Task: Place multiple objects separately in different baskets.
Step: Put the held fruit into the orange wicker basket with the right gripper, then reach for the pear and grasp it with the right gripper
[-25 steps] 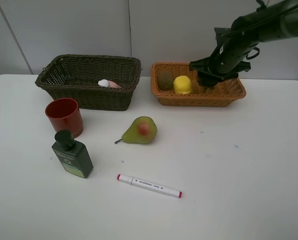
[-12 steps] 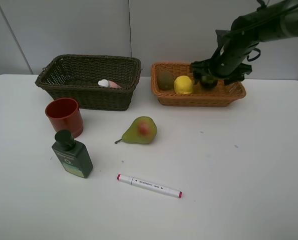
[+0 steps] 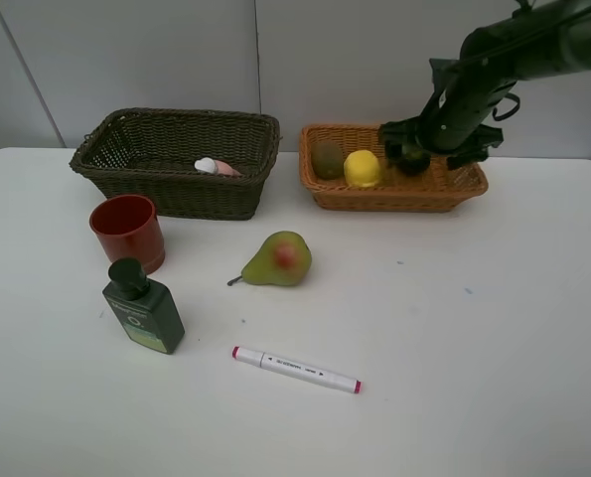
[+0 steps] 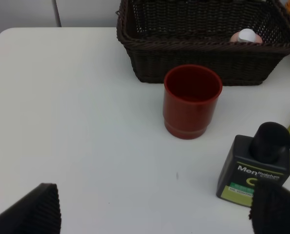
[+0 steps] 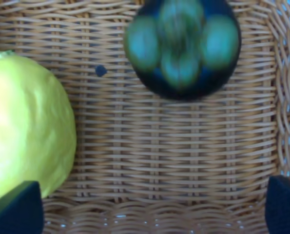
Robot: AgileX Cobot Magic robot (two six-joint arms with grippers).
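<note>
1. From high up: the right gripper (image 3: 436, 149) has spread its jaws. It has let go of the dark green round fruit (image 3: 411, 159), which now lies in the tan basket (image 3: 394, 202), right of the lemon (image 3: 363, 168).
2. Left wrist: the left gripper (image 4: 154, 212) hangs wide and empty, near the red cup (image 4: 192, 100).
3. Right wrist: the fruit rests free on the wicker. That's 3 fruits sorted, and the pear (image 3: 280, 258) looks next.

Woven olive-brown basket (image 3: 176, 194) and orange-tan basket (image 3: 394, 196); yellow lemon (image 3: 362, 168), brown kiwi (image 3: 327, 159), dark green round fruit (image 5: 182, 46), green pear (image 3: 280, 258) blushed red, red cup (image 3: 128, 232), dark green bottle (image 3: 144, 308), white marker (image 3: 295, 370) with pink ends.
</note>
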